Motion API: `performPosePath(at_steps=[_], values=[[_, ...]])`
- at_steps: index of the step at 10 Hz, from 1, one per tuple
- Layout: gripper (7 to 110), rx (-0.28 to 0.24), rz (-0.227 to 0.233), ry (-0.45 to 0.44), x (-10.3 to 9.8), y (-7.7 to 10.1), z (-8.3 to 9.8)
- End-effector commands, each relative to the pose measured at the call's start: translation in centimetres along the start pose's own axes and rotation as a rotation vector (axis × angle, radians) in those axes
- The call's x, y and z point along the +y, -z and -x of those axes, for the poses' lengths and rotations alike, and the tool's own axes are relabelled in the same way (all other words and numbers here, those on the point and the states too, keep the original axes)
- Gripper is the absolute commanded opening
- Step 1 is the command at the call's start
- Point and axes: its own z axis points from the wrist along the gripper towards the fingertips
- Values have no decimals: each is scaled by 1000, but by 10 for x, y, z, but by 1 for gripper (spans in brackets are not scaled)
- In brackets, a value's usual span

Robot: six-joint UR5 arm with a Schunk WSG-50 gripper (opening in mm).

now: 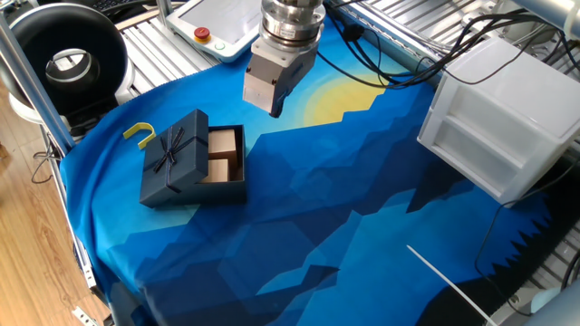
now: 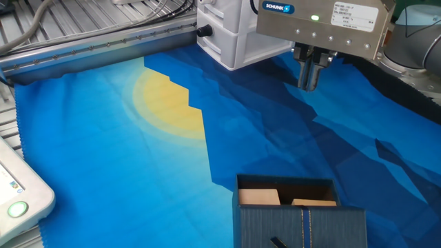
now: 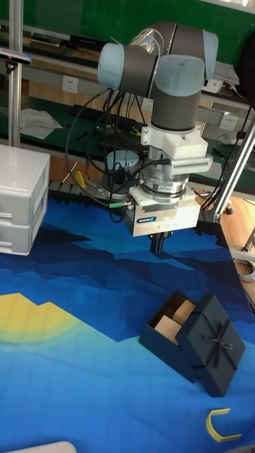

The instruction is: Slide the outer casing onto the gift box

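Observation:
The outer casing, dark navy with a thin ribbon cross and bow, lies askew over the left part of the gift box. The box's tan compartments stay exposed on its right. In the other fixed view the casing sits at the bottom edge with the gift box just behind it. In the tall fixed view the casing overlaps the gift box. My gripper hangs shut and empty above the blue cloth, apart from the box.
A large white drawer unit stands at the cloth's edge. A small yellow hook lies beside the casing. A teach pendant and a black round device sit beyond the cloth.

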Motion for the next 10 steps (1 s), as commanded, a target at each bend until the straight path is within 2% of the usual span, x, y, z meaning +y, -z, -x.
performPosePath(at_steps=[1,3,5,6,8,10], values=[[7,-1,15,-8,3,1,0],[7,9,15,-11,3,1,-2],[7,16,32,-60,8,2,-4],[7,25,20,-69,5,2,-6],[7,-2,50,-15,12,2,1],[7,-16,36,73,9,2,4]])
